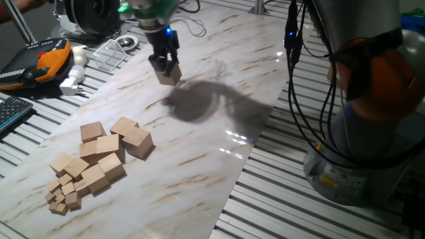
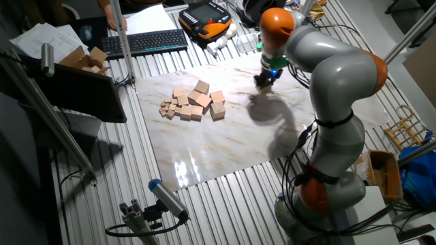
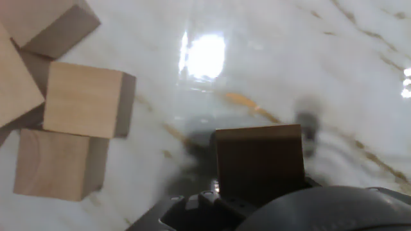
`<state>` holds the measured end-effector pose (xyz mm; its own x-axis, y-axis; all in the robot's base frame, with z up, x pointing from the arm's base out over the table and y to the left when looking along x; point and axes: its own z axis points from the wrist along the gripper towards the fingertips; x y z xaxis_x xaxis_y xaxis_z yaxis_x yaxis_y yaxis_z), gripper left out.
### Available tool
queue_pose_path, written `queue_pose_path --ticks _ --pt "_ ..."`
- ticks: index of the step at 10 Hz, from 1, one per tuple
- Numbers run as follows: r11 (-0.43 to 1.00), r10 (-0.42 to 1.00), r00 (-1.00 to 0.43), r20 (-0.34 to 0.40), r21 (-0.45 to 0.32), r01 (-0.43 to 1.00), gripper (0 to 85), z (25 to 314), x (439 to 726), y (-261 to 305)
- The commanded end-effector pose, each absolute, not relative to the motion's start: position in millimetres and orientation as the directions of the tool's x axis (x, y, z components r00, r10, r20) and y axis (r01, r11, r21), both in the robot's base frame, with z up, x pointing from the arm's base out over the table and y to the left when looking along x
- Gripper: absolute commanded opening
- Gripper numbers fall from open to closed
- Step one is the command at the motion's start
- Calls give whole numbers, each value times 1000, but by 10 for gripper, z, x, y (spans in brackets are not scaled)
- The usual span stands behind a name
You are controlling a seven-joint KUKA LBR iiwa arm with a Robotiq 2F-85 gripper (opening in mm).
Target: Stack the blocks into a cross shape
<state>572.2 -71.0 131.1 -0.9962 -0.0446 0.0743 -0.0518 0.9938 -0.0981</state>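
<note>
Marble-patterned board (image 1: 219, 153) covers the slatted table; the remaining blocks (image 1: 99, 159) lie clustered at its 8 o'clock. The gripper (image 1: 164, 68), clamped on one block (image 1: 169, 74), hangs above bare marble at 12 o'clock. Judged a carrying step; next comes lowering squarely onto open board.

Matt wooden blocks (image 1: 99, 159) on a glossy marble-look tabletop (image 1: 212, 153).

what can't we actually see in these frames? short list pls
- Held block, hand view: only one shadowed face shows; the gripper body covers its lower part, and the fingers cannot be made out.
- Block pile, hand view: cut off by the left edge.
- Tiny cubes, the other fixed view: too small to count.
- Gap between held block and marble table: unclear in the hand view.
</note>
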Motion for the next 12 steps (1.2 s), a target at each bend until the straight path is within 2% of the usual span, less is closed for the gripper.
queue_pose_path --ticks 1,7,12 --pt "992 -38 -997 72 -116 -46 0 1295 5686 -950" --pt "992 -3 -995 102 -124 -16 0 1234 5526 -1091" --pt "995 5 -998 67 -101 -2 0 889 5583 -1038"
